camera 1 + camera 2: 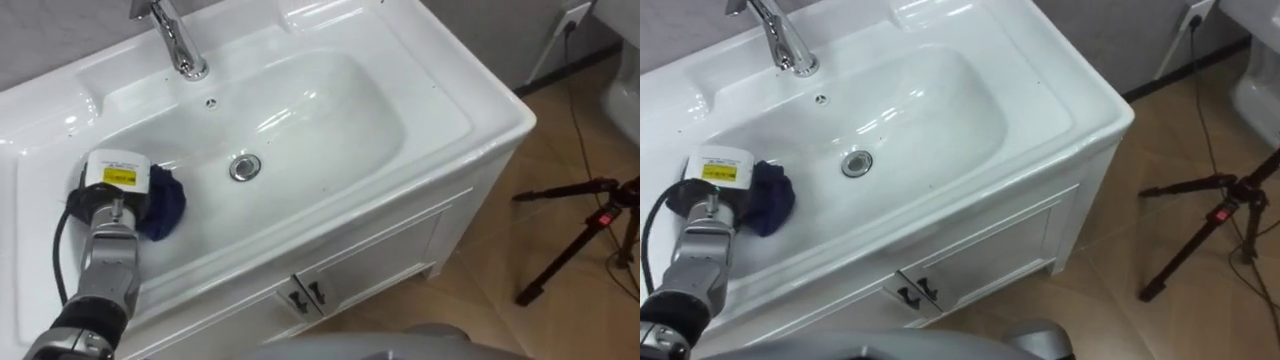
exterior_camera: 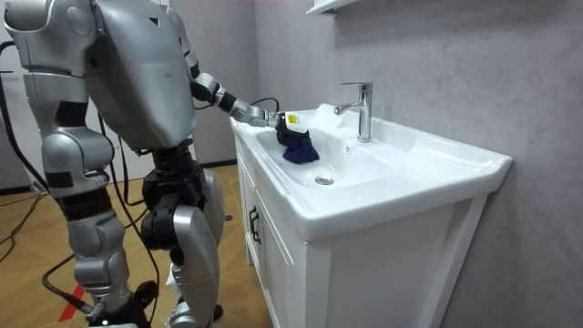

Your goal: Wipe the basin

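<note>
left hand (image 1: 112, 190) rests low on the basin's (image 1: 330, 120) left slope, on a dark blue cloth (image 1: 165, 205) that bulges out toward the drain (image 1: 245, 167). fingers hidden beneath; grip is closed on the cloth. right hand (image 2: 114, 301) hangs by the robot's side.

risks noted: the cloth is bunched, so it likely touches a small patch and could slip free on the slick curve. a sweep toward the back could knock the tap (image 1: 178, 45).

basin condition: white, glossy, a few dark specks on the rim.
</note>
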Robot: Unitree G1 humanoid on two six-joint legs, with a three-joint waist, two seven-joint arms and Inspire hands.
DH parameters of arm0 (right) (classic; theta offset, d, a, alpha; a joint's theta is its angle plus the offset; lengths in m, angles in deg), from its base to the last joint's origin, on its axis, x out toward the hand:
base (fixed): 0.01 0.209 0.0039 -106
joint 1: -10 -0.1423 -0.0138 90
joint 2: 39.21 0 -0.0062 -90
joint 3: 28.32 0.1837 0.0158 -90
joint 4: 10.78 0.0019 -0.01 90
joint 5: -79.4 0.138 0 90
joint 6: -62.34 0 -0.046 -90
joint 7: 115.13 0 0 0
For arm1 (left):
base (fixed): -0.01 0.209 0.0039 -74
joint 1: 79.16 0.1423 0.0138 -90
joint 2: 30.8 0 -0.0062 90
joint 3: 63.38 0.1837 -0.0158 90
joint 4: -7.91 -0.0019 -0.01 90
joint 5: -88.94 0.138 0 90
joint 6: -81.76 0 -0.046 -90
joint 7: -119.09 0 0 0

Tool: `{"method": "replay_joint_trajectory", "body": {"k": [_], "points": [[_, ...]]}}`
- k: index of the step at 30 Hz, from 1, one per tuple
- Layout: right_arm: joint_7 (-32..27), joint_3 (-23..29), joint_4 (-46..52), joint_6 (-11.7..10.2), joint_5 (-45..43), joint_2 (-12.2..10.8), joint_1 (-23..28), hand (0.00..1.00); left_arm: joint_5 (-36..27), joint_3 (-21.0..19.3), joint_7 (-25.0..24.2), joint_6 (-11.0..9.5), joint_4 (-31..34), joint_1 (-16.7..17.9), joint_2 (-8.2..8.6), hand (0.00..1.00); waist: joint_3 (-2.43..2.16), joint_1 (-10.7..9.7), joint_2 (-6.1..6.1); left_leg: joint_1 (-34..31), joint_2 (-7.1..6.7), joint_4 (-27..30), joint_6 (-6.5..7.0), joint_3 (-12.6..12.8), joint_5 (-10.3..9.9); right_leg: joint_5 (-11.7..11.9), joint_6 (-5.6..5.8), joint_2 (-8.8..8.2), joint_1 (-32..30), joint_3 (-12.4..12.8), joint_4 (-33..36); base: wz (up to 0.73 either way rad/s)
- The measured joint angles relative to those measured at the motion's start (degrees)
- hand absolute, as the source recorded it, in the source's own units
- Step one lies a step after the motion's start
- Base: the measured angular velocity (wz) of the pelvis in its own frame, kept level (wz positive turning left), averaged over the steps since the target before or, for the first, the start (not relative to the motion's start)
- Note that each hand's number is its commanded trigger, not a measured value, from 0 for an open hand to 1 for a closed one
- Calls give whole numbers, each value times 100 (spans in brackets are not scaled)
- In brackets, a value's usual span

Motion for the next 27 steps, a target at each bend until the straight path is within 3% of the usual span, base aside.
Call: {"method": "replay_joint_trajectory", "body": {"k": [5,8,13,18,27], "points": [[80,-7,19,359,-111,-73,-16,0,-19,0,-115,165,-148,38,159,100,-42,8,-62,256,4,-85,0,84,0,-14,1,16,182,48,-6,-8],[118,9,23,476,-197,-117,-57,0,16,0,-287,293,-151,41,178,100,-45,9,-150,356,4,-93,-1,153,0,-30,2,28,237,116,-5,-10],[113,124,106,667,-239,-135,-51,0,19,0,-497,435,-151,56,296,100,-52,7,-198,405,2,-103,-1,155,-1,-30,7,35,262,161,23,-4],[116,172,106,668,-241,-172,-65,0,-15,-2,-726,478,-151,23,448,100,-67,19,-297,547,7,-93,-2,154,-2,-117,1,64,355,226,126,1],[110,173,243,723,-215,-175,-50,0,-36,-26,-971,534,-159,11,525,100,-59,47,-356,699,33,-99,-5,155,-4,-180,-39,97,433,245,230,-2]]}}
